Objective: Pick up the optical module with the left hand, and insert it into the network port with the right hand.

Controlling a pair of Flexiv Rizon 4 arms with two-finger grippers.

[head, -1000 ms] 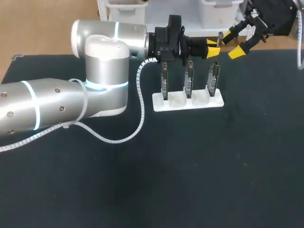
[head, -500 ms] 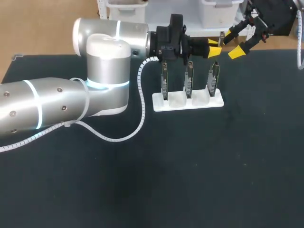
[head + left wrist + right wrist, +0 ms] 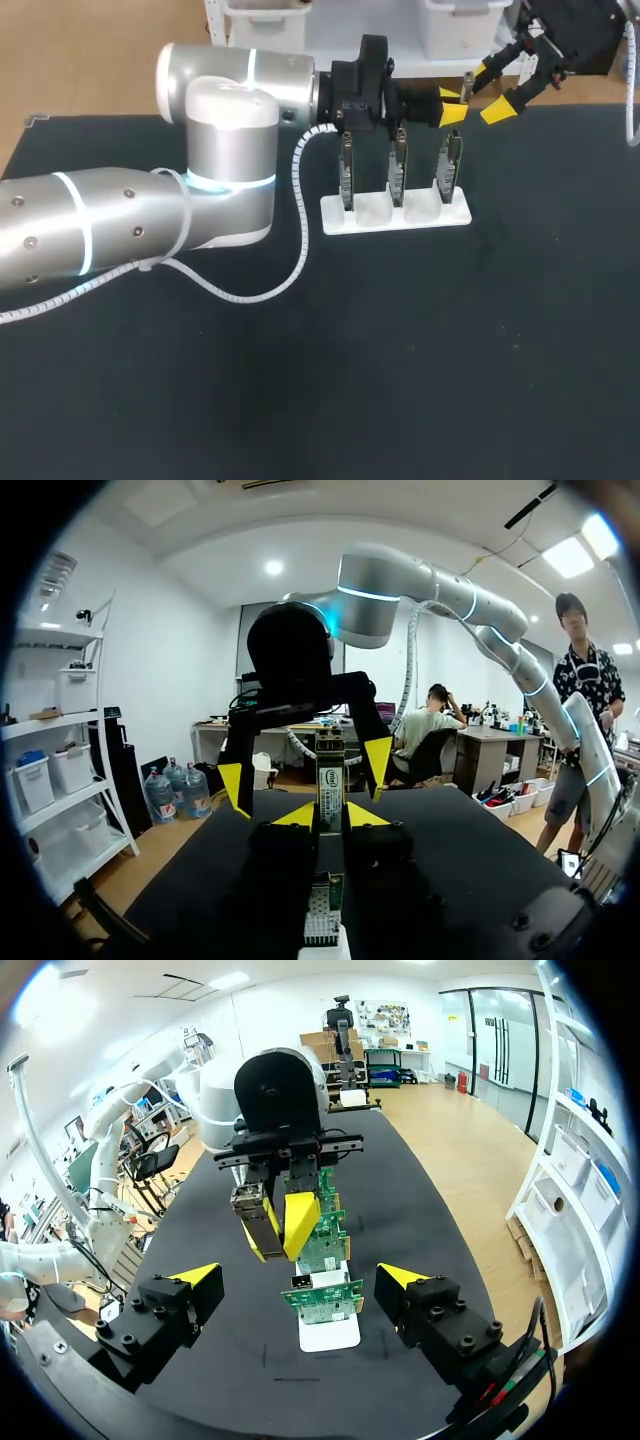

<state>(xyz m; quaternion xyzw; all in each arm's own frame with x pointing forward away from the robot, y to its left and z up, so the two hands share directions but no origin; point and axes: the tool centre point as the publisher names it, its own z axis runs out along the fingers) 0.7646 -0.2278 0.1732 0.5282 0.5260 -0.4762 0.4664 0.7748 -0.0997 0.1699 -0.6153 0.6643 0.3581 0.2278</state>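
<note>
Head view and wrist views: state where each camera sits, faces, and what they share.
Head view: above and behind, looking down on the table; both arms show.
Left wrist view: on left wrist, facing the right arm; left jaws shut on the optical module.
Right wrist view: on right wrist, facing the left arm; right jaws open.
All share the optical module.

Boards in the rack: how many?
3, upright in a row in the rack: left board, middle board, right board. None look hidden.
</note>
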